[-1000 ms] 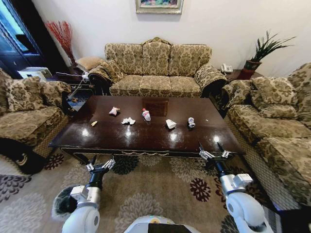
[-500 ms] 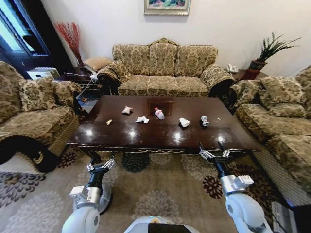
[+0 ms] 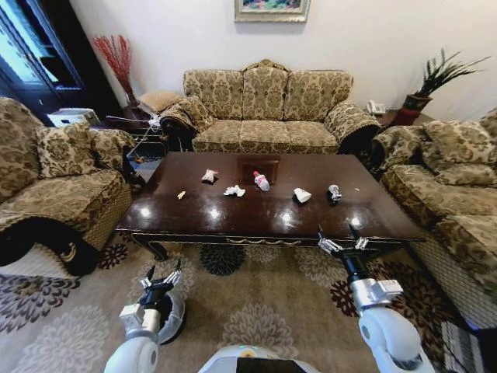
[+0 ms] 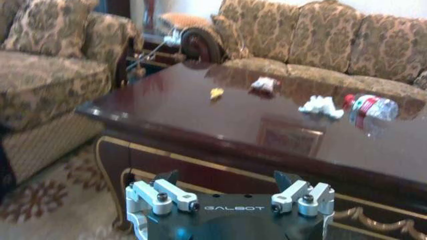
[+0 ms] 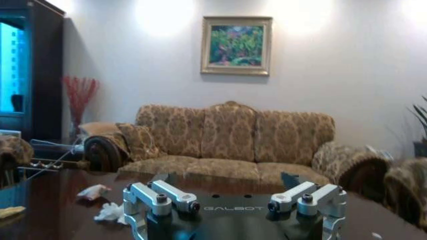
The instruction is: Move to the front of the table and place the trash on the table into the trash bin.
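Trash lies in a row across the table point(image 3: 233, 221), ahead of both grippers: a plastic bottle point(image 3: 262, 181), a white paper wad point(image 3: 234, 190), a wrapper point(image 3: 209, 176) and a yellow scrap point(image 3: 181, 195). Left gripper point(image 3: 161, 277) hangs open short of the near table edge over the carpet; right gripper point(image 3: 338, 242), also open and empty, sits at that edge.

This is a home living room, furnished around a dark, glossy wooden coffee table point(image 3: 268, 210). A patterned gold three-seat sofa point(image 3: 264, 109) stands behind that surface, with matching sofas to either side of it point(image 3: 58, 179) point(image 3: 450, 179) and a floral carpet point(image 3: 264, 303) beneath and in front. A framed painting point(image 3: 272, 9) hangs on the wall above the back sofa, with a potted plant point(image 3: 431, 81) at its right end.
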Available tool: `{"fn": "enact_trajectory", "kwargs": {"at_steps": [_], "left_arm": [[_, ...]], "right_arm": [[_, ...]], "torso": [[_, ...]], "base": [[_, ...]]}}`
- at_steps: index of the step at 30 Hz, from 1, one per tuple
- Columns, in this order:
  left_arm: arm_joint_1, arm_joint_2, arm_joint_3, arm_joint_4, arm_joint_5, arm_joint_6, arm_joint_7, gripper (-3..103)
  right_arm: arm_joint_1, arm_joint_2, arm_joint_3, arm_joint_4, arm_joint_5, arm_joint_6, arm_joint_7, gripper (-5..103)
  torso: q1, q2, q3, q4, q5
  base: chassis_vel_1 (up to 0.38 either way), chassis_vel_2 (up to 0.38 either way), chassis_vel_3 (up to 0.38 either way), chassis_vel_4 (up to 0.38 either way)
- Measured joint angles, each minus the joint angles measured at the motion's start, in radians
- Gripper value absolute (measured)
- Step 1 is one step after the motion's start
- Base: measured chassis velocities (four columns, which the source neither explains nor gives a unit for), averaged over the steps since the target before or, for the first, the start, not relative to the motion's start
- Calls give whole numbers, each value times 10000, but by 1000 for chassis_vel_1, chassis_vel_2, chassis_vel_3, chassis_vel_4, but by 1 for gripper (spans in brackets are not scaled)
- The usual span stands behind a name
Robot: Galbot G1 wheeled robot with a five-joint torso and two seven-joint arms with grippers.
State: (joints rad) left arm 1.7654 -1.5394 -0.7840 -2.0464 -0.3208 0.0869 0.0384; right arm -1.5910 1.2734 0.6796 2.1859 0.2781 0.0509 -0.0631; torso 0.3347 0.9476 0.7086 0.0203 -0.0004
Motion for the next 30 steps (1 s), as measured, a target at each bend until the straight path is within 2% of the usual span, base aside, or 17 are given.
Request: {"fn": "enact_trajectory", "kwargs": {"at_steps": [12,15,17,19,20,24,30], "left_arm": [[-42,-54,-103,582,132,-4,-14,98],[-107,200,-225,1469,653,-267,99,98],[-159,296,-274,1743,768,-308,150,98],[-393,680,-430,2752,1051,-301,238,95],[-393,680,-430,2752,1051,-301,238,95],[-810,1309,-542,4238,1375,-84,249,99],[-1340,1803,-588,5524,1538,-213,363,99]], "right_arm": [[145,-73,-237,-416,-201,592,-11,100],[55,79,-489,-687,-355,1330,48,100],[38,109,-510,-704,-390,1395,56,100],[12,238,-569,-729,-422,1559,59,100],[12,238,-569,-729,-422,1559,59,100],[-6,356,-606,-825,-731,1560,-39,100],[-112,406,-720,-784,-890,1415,-147,100]], "torso": [[-9,2,-3,-1,4],[-11,5,-4,0,7],[-6,4,-2,0,5],[5,-2,2,1,-1],[5,-2,2,1,-1],[4,-1,2,0,-2],[-3,0,-1,0,1]], "base": [[126,-112,-143,127],[24,-49,-34,55],[0,0,0,0],[0,0,0,0],[0,0,0,0],[0,0,0,0],[0,0,0,0]]}}
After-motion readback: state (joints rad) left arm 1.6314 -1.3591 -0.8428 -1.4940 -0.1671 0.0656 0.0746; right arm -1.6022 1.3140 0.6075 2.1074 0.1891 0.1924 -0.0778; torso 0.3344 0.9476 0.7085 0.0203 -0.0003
